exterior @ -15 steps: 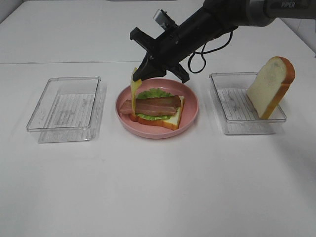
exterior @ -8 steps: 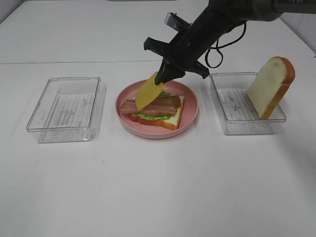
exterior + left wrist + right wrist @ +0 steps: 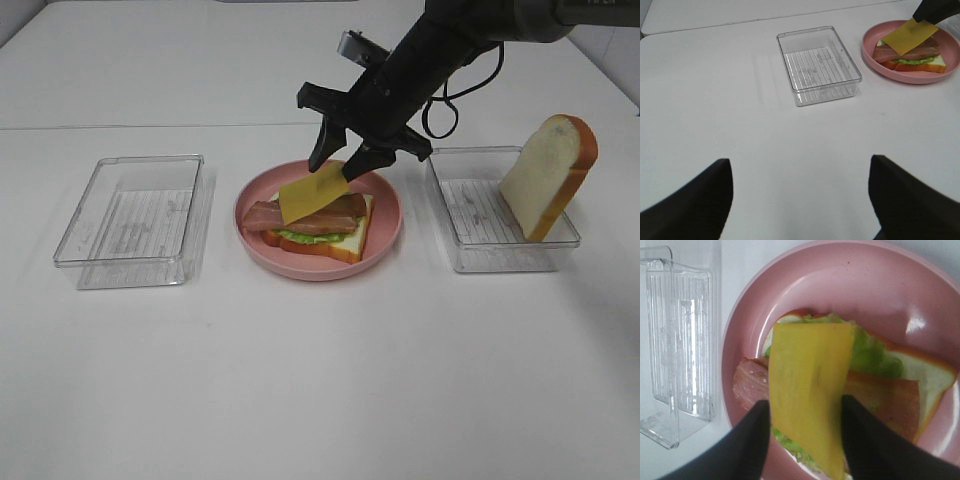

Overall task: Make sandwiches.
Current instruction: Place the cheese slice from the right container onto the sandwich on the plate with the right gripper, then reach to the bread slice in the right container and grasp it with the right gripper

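Cheese step right now: the right claw [image 3: 346,158] is spread open over the pink plate [image 3: 385,236], cheese slice [image 3: 313,192] draped on the half-built sandwich [image 3: 318,228]. Next it probably needs the top bread slice [image 3: 551,176] from the right tray [image 3: 470,245]. The left claw [image 3: 800,200] sits open over the counter [image 3: 320,380]

On the white table [image 3: 320,380] a pink plate [image 3: 385,235] sits at the centre, carrying an open sandwich [image 3: 320,228] of bread, lettuce and bacon. The right hand [image 3: 345,158] reaches in from two o'clock, fingers spread, above the plate's far rim. A yellow cheese slice [image 3: 312,192] lies tilted on the bacon, its upper corner at, perhaps touching, one fingertip. An empty clear tray [image 3: 130,215] lies at nine o'clock; another tray [image 3: 470,215] at three o'clock holds an upright bread slice [image 3: 548,175].
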You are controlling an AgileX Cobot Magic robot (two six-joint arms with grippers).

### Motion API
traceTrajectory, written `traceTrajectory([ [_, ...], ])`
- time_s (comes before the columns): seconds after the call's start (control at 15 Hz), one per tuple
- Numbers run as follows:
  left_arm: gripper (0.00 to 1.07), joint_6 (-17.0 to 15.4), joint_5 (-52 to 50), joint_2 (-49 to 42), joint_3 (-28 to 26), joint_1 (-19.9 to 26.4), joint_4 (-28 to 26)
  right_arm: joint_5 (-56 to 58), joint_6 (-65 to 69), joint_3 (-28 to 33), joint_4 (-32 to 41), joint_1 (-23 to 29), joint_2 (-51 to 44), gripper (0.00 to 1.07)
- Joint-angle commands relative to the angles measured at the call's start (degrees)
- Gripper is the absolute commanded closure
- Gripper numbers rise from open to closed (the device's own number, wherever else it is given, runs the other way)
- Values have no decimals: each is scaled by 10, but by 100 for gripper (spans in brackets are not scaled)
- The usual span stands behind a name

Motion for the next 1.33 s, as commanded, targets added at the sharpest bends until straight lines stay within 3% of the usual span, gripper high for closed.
traceTrajectory([
  [0.07, 34, -3, -5, -13, 1, -1, 1, 22, 0, -3, -3, -1, -3, 35],
  [0.27, 34, -3, -5, -13, 1, -1, 1, 46, 0, -3, -19, -1, -13, 32],
  [0.47, 34, -3, -5, -13, 1, -1, 0, 47, 4, -3, -89, -2, -53, 32],
  [0.8, 34, -3, -5, -13, 1, -1, -1, 58, 71, -3, -289, -9, -131, 31],
  [0.93, 34, -3, -5, -13, 1, -1, -1, 78, 76, -3, -331, -34, -150, 31],
  [1.33, 34, -3, -5, -13, 1, -1, -1, 158, 72, -3, -340, -168, -159, 31],
])
